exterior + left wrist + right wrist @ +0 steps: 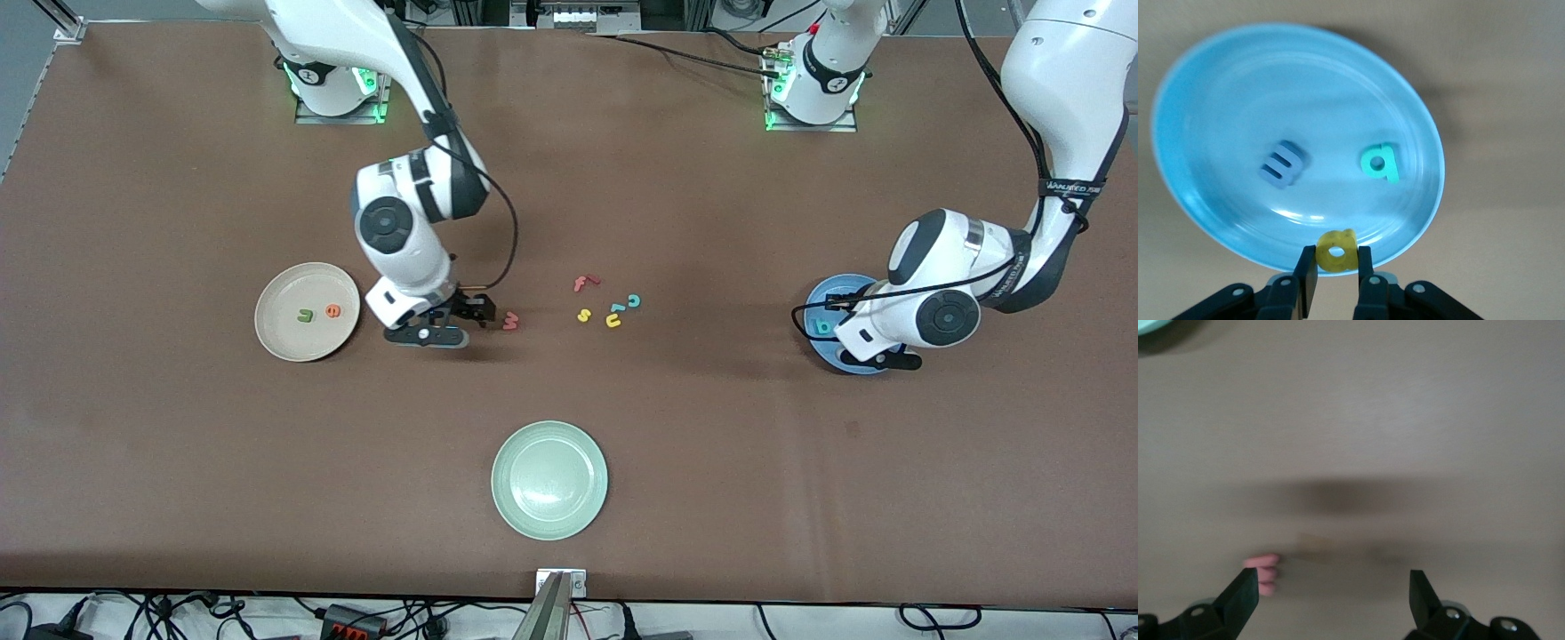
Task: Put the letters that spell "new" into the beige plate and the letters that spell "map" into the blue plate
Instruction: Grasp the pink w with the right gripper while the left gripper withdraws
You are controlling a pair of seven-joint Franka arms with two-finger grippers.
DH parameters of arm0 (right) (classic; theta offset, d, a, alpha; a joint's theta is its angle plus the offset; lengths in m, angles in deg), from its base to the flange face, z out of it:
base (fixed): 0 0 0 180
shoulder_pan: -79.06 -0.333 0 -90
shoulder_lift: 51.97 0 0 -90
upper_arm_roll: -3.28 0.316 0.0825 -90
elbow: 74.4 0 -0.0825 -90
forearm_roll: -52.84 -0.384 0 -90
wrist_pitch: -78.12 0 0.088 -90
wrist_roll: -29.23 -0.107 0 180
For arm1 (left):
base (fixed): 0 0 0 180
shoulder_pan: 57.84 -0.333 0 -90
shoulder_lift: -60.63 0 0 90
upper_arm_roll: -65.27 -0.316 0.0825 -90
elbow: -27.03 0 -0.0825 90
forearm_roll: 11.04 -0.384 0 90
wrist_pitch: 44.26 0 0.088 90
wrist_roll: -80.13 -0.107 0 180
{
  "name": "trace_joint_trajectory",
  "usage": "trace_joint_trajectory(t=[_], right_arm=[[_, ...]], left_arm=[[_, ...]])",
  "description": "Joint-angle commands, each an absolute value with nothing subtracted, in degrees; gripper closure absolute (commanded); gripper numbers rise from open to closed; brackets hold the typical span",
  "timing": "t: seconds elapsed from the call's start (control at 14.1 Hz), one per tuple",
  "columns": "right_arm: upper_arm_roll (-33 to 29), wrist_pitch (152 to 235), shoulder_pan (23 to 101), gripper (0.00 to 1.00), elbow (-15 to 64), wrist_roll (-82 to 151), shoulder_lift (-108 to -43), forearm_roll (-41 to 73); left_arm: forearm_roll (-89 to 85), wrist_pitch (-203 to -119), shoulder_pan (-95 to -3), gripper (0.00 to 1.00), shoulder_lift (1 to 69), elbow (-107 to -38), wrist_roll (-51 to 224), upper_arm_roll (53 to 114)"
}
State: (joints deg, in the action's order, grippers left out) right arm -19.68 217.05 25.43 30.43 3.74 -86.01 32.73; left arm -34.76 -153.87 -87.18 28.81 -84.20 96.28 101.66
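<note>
i'm counting three plates: beige (277, 342), blue (822, 298), pale green (549, 481); twelve foam letters; two arms, two grippers

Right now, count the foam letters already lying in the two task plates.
4. Green n and orange e in the beige plate; blue m and teal a in the blue plate. The left arm may hide others there.

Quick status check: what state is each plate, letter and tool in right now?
beige plate: holds green n and orange e
pinkish-red w: on the table, not gripped
right tool: open beside the w
blue plate: holds blue m and teal a
yellow p: gripped over the blue plate's rim
left tool: shut on the p
pale green plate: empty
</note>
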Motion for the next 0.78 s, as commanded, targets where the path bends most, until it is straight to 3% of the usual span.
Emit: trace_joint_trajectory(t=[0.0,0.28,0.35,0.5,0.64,0.71], right_arm=[[-20.0,214.8,22.2,0.00,23.0,-3.6,-92.3,31.4],[-20.0,214.7,21.2,0.00,22.5,-4.3,-95.4,31.4],[-20.0,214.7,21.0,0.04,22.2,-4.3,-95.6,31.3],[-20.0,214.1,20.8,0.21,22.1,-4.3,-95.6,31.3],[-20.0,213.9,20.8,0.44,22.0,-4.3,-95.6,31.2],[-20.0,213.9,20.8,0.49,22.0,-4.3,-95.7,31.2]], left_arm=[[-37.9,-155.5,-87.8,0.00,30.0,-86.6,95.7,102.4],[-38.8,-155.4,-87.9,0.00,30.2,-84.8,95.8,102.9],[-38.8,-155.0,-87.7,0.00,30.2,-83.6,95.9,103.1],[-38.8,-155.1,-86.9,0.00,29.9,-82.2,96.1,103.2],[-38.7,-155.2,-85.4,0.00,29.9,-80.7,96.3,103.2],[-38.8,-155.0,-85.3,0.00,30.0,-79.3,95.7,103.3]])
